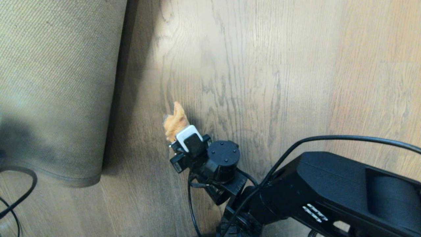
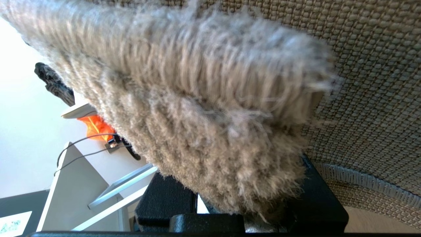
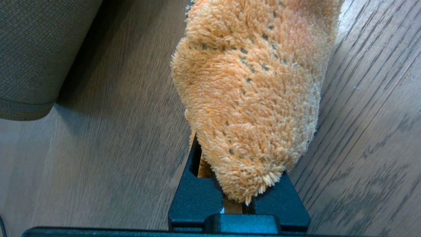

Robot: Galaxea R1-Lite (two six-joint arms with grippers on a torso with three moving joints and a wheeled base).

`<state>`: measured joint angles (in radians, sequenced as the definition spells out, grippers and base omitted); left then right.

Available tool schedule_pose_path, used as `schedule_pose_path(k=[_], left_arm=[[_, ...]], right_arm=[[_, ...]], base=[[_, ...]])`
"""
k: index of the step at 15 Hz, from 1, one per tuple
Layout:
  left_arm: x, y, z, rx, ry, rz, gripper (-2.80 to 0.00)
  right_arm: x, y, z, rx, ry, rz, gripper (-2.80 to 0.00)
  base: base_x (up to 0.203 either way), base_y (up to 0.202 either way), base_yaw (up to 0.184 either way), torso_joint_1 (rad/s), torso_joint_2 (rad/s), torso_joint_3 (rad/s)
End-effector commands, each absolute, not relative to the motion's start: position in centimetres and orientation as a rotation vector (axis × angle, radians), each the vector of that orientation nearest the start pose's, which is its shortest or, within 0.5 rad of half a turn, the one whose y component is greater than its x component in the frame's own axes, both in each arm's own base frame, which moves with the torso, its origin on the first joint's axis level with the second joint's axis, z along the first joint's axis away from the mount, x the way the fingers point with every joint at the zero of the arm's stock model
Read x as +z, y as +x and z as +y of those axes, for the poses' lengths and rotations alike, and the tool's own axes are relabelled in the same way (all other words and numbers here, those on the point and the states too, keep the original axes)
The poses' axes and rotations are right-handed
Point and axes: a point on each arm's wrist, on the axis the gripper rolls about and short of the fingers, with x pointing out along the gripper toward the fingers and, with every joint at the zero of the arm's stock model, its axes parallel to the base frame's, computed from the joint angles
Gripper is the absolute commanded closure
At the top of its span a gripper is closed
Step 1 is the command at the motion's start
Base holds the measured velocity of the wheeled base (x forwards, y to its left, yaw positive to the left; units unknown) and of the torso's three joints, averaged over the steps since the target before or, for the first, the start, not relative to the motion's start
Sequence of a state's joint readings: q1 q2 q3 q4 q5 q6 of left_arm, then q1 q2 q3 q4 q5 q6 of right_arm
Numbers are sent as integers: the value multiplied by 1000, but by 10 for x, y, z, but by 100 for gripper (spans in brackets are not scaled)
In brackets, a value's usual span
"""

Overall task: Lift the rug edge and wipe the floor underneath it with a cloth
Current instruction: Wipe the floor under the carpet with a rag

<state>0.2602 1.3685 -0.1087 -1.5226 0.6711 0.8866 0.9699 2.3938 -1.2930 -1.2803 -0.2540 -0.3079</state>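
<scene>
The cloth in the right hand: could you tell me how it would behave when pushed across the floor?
The cloth looks floppy, bulging loosely beyond the right hand, so it would probably bunch up. Its fluffy pile suggests it is light and may drag rather than slide on the floor.

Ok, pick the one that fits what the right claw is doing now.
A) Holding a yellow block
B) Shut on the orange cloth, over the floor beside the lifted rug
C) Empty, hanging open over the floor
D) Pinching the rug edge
B: the right claw is shut on the fluffy orange cloth over the wood-grain floor, while the rug edge sits in the left claw, its woven backing turned up.
</scene>
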Motion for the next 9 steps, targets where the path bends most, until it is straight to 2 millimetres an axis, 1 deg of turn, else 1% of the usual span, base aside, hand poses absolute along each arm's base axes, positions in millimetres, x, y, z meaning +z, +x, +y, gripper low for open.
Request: schedule_pose_path(k=[1,3,5,7,9], left_arm=[[181,149,54,1000,752,120,0],[180,149,54,1000,752,121,0],[179,150,55,996,754,126,0],[179,150,55,996,755,130,0],[178,151,55,992,757,136,0]], right_arm=[[91,269,382,684,-199,-246,0],[79,271,383,684,-205,-237,0],[71,280,379,665,-216,-222,0],[69,294,370,631,-221,-217,0],[72,309,358,590,-221,-220,0]], base=[[0,0,0,0,0,0],[0,0,0,0,0,0],[0,0,0,0,0,0],[0,0,0,0,0,0],[0,0,0,0,0,0]])
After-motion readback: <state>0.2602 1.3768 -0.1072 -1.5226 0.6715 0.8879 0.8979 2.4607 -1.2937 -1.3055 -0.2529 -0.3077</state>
